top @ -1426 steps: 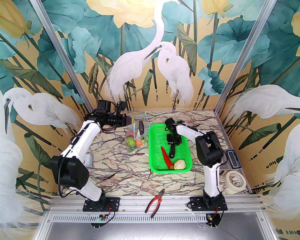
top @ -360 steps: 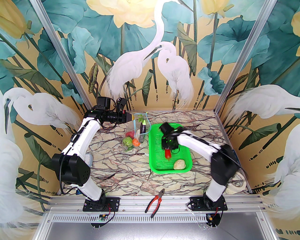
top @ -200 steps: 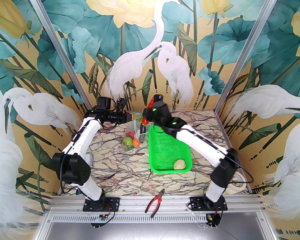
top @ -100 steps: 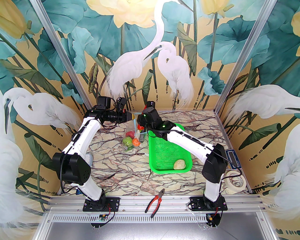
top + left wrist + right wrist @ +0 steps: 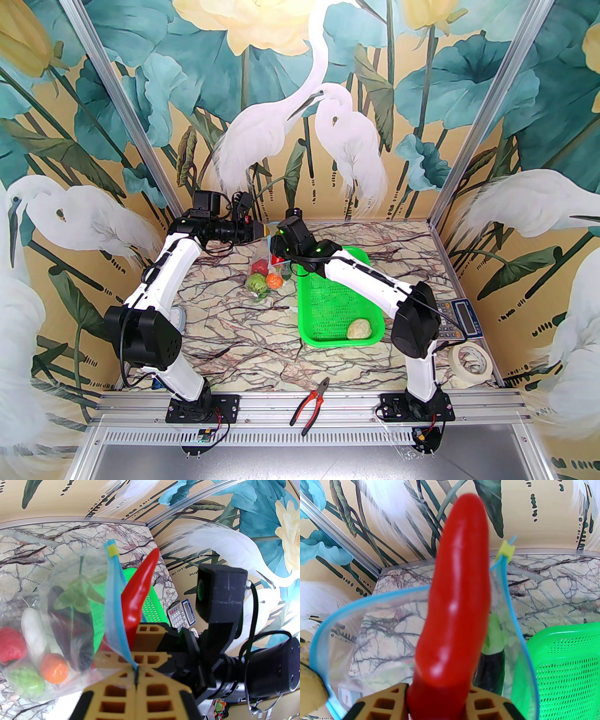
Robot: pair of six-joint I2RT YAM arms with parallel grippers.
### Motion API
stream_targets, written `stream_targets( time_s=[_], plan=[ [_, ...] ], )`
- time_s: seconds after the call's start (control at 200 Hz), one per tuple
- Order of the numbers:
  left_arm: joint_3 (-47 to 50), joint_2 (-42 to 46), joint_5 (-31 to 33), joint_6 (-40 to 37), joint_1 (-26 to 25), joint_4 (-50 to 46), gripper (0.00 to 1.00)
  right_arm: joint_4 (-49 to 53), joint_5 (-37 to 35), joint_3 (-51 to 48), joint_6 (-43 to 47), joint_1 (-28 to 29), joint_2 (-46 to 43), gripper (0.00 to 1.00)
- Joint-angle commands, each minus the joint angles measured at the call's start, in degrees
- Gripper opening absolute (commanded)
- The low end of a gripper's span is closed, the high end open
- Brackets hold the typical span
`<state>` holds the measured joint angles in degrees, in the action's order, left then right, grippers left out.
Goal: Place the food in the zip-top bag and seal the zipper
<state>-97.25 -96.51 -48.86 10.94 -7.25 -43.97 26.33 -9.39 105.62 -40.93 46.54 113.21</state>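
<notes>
The left fingers (image 5: 127, 679) are pinched together on the blue zipper strip (image 5: 114, 611) of the clear bag (image 5: 63, 573), holding its mouth open just left of the green basket's (image 5: 328, 300) far end. The right fingers (image 5: 397, 692) are clamped on the red chili (image 5: 457, 597), which stands at that mouth. A cauliflower (image 5: 359, 328) lies in the basket's near right corner, and other vegetables (image 5: 54, 668) sit in the bag.

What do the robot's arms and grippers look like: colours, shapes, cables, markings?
The left arm and right arm have white tapered links, bulky black joint housings, black cables and green indicator lights. The left gripper and right gripper are ochre, lattice-cut plastic.
</notes>
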Motion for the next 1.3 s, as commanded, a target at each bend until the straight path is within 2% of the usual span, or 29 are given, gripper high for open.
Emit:
stream_targets(
  time_s=[0.0,0.11,0.34,0.625,0.78,1.07,1.175,1.296],
  plan=[
    [-1.56,-0.52,-2.20,-0.18,0.04,1.34,0.03,2.58,1.55,2.76,0.93,0.47,0.79,0.33],
    [-1.79,-0.69,-2.39,-0.14,0.04,1.47,0.03,4.23,1.76,3.74,1.84,0.48,0.70,0.36],
    [-1.40,-0.63,-2.57,-0.18,0.04,1.52,0.03,5.89,1.45,4.41,4.38,0.48,-1.64,0.52],
    [-1.53,-0.76,-2.49,-0.43,0.04,1.25,0.03,8.82,1.57,8.46,9.39,0.49,-5.62,0.63],
    [-1.60,-0.63,-2.74,-0.57,0.04,1.16,0.03,9.68,-1.58,8.28,12.57,0.41,-8.72,0.69],
    [-1.36,-1.41,-3.00,-0.83,0.04,1.25,0.03,9.22,-9.82,-0.46,13.37,-0.54,-18.91,0.70],
    [-1.15,-1.58,-2.82,-0.83,0.04,1.17,0.03,10.56,-9.08,-4.13,12.23,-2.05,-21.81,0.66],
    [-1.03,-1.52,-2.64,-1.18,0.04,0.90,0.03,11.71,-4.71,-6.79,10.18,-3.74,-22.68,0.57]
  ],
)
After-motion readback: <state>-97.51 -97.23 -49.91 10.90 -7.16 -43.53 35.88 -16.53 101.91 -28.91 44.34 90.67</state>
